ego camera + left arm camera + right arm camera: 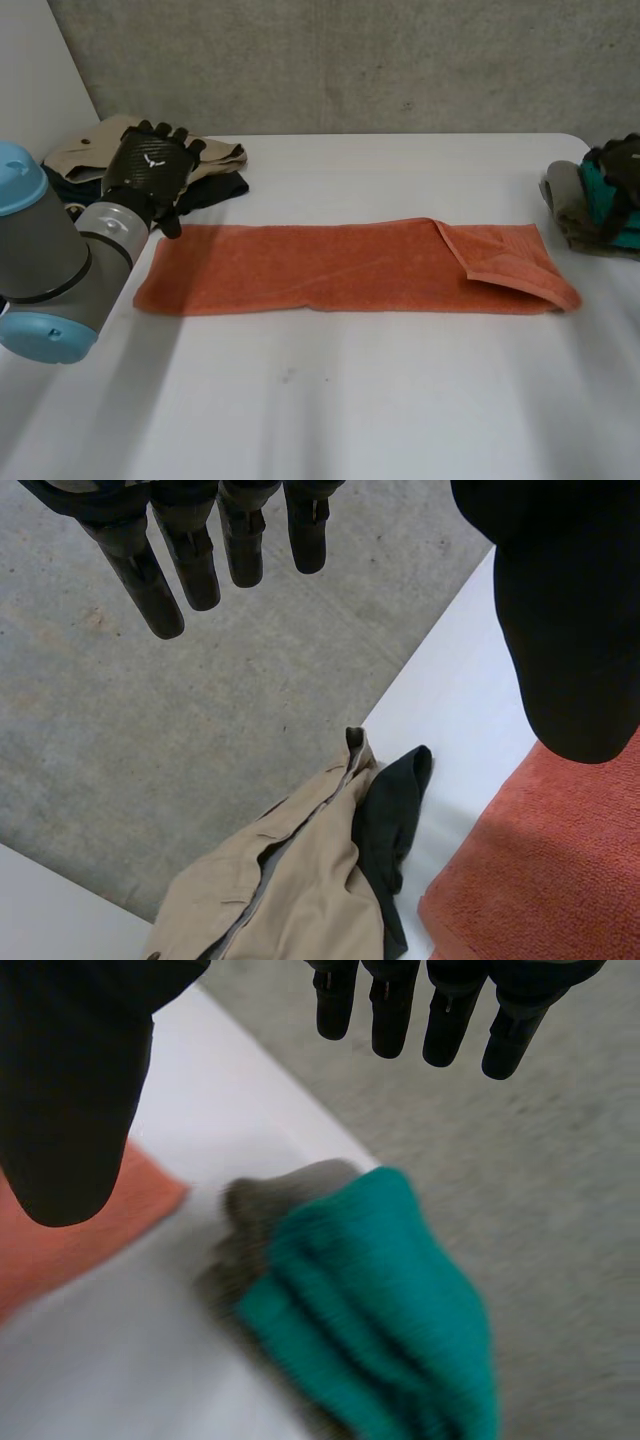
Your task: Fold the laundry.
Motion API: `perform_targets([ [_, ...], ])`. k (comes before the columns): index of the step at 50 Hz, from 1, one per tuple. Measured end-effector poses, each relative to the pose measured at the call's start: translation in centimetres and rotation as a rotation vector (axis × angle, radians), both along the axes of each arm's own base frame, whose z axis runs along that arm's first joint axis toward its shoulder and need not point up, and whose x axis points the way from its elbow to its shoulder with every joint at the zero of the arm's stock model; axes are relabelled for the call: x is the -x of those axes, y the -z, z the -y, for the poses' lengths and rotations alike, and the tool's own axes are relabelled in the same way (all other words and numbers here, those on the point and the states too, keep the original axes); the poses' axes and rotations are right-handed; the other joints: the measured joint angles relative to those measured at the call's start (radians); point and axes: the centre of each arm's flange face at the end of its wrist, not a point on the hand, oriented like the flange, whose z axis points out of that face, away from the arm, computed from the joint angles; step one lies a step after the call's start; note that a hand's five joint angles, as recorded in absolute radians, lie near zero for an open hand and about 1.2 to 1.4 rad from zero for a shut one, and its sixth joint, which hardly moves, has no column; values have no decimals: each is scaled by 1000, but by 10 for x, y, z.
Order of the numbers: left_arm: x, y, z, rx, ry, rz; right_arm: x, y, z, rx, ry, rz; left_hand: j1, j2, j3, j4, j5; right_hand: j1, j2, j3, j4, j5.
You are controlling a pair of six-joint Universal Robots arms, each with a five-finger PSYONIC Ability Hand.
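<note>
Covering towel (330, 268) end, folded flap (505, 262).

Grey left arm (62, 250) wears light-blue caps (18, 178); left hand (150, 165) is black.

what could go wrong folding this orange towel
The orange towel has its right-end corner flipped over; folding now would likely trap a crooked edge. The left hand sits by the beige and dark clothes, so it might snag them. The right hand is over the green and grey pile at the table edge and could knock it off.
</note>
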Motion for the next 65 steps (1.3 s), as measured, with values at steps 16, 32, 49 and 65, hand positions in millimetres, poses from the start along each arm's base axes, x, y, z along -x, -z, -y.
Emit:
perform_targets([
  [16,-2,12,-5,-38,1,12,-18,26,-23,-113,-60,35,0,0,0,0,0,0,0,0,0,0],
  [32,6,18,-13,-53,28,16,-85,67,-48,-223,-193,204,0,0,0,0,0,0,0,0,0,0],
  [49,6,19,-12,-52,28,17,-68,31,42,243,68,40,0,0,0,0,0,0,0,0,0,0],
  [65,4,21,-21,-65,32,22,-55,40,-34,-189,-87,12,0,0,0,0,0,55,70,74,66,72],
])
